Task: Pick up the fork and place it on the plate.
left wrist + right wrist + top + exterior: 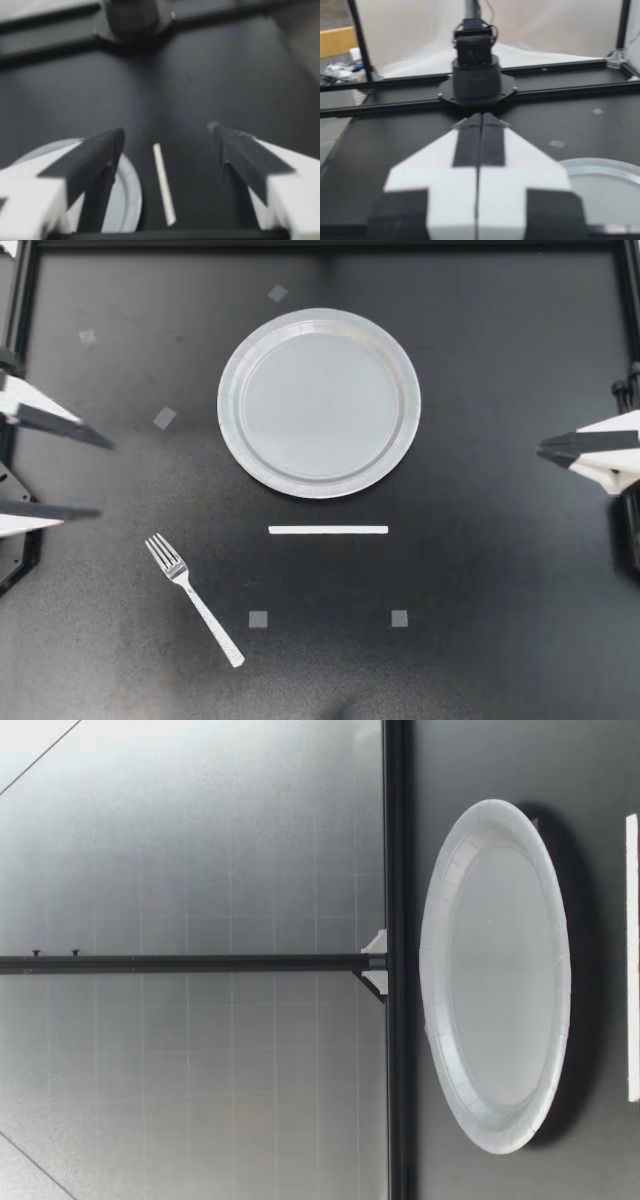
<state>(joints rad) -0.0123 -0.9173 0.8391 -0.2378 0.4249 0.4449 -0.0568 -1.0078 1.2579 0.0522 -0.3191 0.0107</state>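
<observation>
The plate [232, 390] sits on the black table [500, 620] near its middle, toward the far edge, and its flat white face shows plain from rim to rim in the top view and the low view. The fork [193, 599] is not in it. It lies flat on the table, well apart from the plate on my left side, with its tines pointing toward my left gripper [105, 478] and its handle running away toward the near edge. A white strip [328, 530] lies between the plate and the near edge, with 2 small grey tape squares [258, 619] beyond it. My left gripper hangs at the table's left edge, its 2 fingers spread wide and holding nothing. My right gripper [545, 450] hangs at the right edge with its 2 fingers pressed together.
</observation>
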